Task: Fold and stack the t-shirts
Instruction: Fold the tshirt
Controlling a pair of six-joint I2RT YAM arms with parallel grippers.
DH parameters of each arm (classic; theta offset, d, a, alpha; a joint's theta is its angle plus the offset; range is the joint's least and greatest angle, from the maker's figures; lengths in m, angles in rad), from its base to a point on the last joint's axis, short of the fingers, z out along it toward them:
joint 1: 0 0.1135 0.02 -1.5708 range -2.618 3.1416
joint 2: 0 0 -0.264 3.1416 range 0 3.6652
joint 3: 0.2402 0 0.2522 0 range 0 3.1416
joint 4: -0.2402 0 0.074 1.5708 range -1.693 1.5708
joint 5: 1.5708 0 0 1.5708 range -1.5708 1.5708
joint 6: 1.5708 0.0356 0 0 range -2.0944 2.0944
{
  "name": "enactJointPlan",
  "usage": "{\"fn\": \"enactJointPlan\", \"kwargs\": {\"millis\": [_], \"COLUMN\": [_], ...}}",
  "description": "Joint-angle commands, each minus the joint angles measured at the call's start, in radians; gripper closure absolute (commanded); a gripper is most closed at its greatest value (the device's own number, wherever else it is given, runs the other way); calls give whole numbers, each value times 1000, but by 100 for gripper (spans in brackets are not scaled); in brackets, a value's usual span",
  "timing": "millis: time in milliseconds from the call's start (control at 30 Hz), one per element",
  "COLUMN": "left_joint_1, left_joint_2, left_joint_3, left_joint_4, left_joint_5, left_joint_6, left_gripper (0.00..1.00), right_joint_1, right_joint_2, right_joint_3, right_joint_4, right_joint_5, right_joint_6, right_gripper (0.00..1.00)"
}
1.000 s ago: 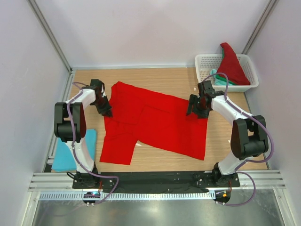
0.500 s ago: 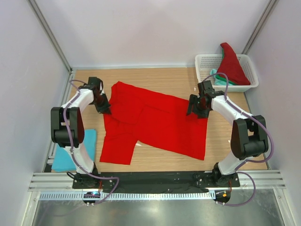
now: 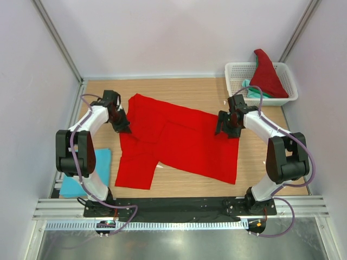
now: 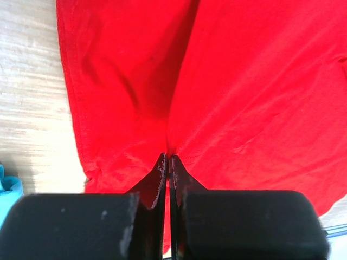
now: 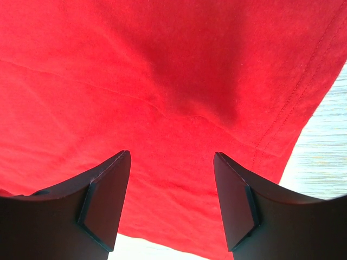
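Left pincer [image 4: 168, 162] pinches red t-shirt [image 3: 179, 143]; right pincer [image 5: 172, 156] gapes above it.

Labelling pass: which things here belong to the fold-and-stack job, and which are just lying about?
Job:
spread red t-shirt
folded light blue t-shirt
heaped red t-shirt
teal-green t-shirt beneath it

Lying about:
white lattice basket holding those last two

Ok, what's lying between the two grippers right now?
The spread red t-shirt covers the stretch from the left gripper to the right gripper, with nothing else on it; the top external view shows this.
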Motion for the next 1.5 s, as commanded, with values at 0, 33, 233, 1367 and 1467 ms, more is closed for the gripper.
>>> {"fn": "enactJointPlan", "kwargs": {"millis": [0,33,233,1367,1467], "left_joint_1": [-2,-2,-2,-2,-2], "left_joint_2": [-32,-34,-5,48,49], "left_joint_3": [-30,-35,-26,8,11], "left_joint_4": [-21,-16,1,62,61], "left_joint_5": [0,0,0,-3,-3], "left_joint_6": [-11,-11,-16,-4,-4], "left_gripper": [100,100,100,100,100], "right_joint_1": [5,7,114,536,536], "right_joint_2": [-38,-36,36,472,488], "right_joint_3": [0,2,45,184,200], "right_joint_4": [20,23,231,693,695], "right_joint_5": [-20,-23,-261,-319,-324], "right_joint_6": [-13,-20,83,606,602], "right_gripper": [31,31,37,56,58]}}
